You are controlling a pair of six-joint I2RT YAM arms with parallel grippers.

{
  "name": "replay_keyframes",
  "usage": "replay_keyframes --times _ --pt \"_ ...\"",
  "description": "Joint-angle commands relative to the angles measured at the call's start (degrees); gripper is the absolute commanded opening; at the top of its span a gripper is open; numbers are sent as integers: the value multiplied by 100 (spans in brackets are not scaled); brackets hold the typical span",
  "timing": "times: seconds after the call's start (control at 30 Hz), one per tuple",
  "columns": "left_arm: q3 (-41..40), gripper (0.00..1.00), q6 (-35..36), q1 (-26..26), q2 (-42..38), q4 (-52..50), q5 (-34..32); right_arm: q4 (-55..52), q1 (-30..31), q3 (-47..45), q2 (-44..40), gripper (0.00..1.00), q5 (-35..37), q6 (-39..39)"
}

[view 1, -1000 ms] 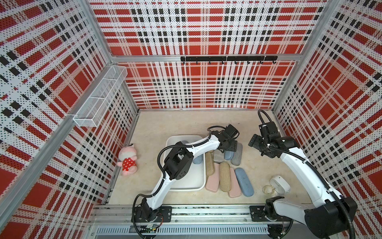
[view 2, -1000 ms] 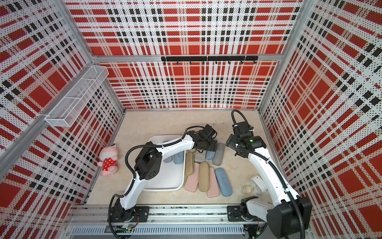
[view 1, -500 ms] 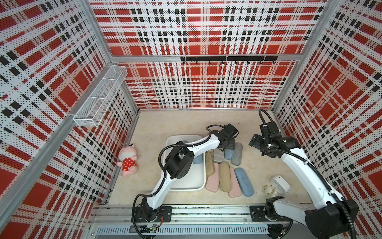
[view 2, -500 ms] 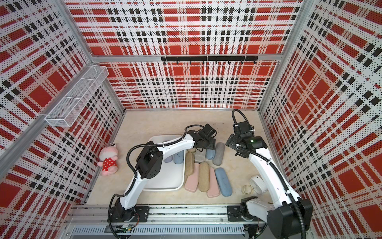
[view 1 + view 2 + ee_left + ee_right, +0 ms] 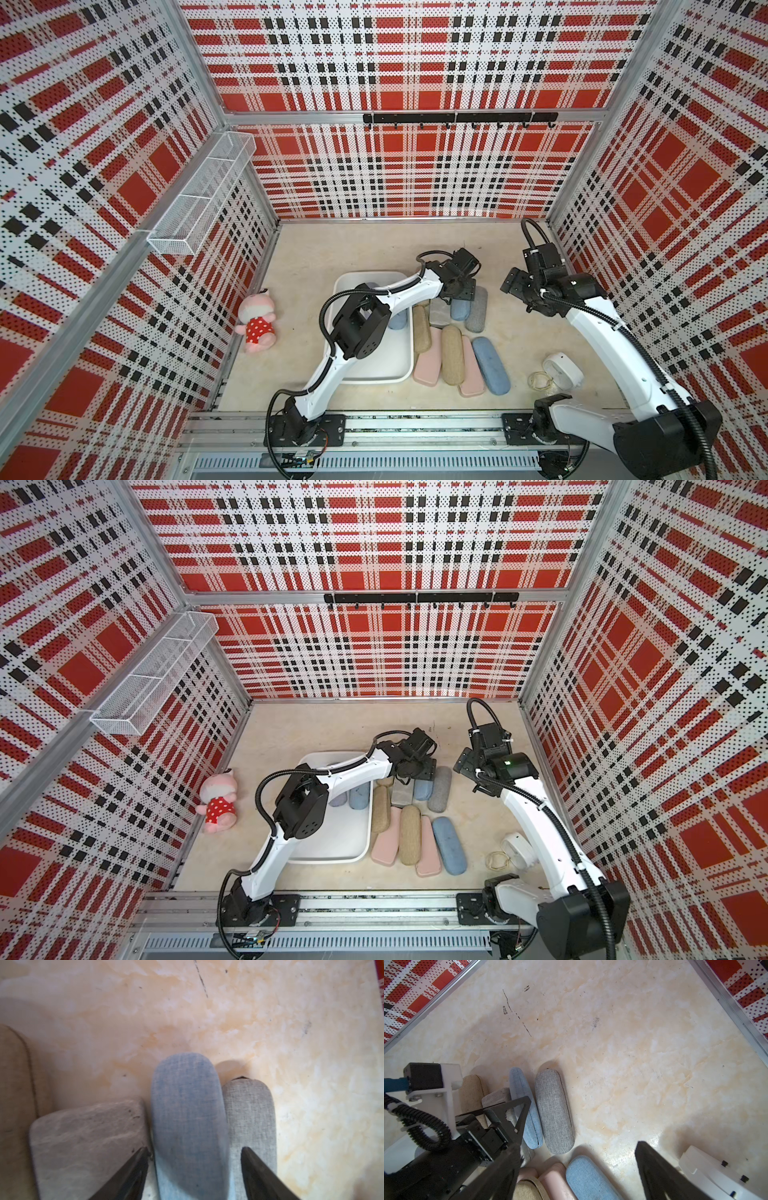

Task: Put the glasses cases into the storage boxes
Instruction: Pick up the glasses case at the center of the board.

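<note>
At bench centre, left end effector astride light blue case; I close, lift straight, clear of touching grey case, then cross tub rim. Right end effector apart, empty.

Some cases lie in the tub — other cases crowd just right of it, plush toy left.

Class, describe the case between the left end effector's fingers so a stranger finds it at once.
Start at the white tub and look just right of its far corner. There the light blue fabric case lies between a boxy marbled grey case and a rounded grey fabric case, grey on both sides.
</note>
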Motion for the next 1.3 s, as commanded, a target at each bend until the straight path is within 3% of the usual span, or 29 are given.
replay_keyframes --times 0.0,0.1,0.27,0.47,0.77,0.97,1.27 --pt "104 71 -39 -69 238 129 353 -113 -10 202 -114 90 139 -40" --pt "118 65 -78 -96 293 199 526 -138 -7 229 -115 90 166 -42" --pt "204 64 -94 -199 359 262 638 -139 -10 282 -80 90 157 -43" --pt "290 76 -107 -152 387 -125 -151 -191 -10 378 -49 90 152 -44" --pt "168 73 -152 -52 353 -130 -129 -176 -7 362 -44 90 115 -22" --pt "236 77 -268 18 449 -165 -156 -203 -10 353 -53 90 106 -25" --pt "376 78 -86 -130 670 -284 22 -198 -11 317 -114 90 121 6"
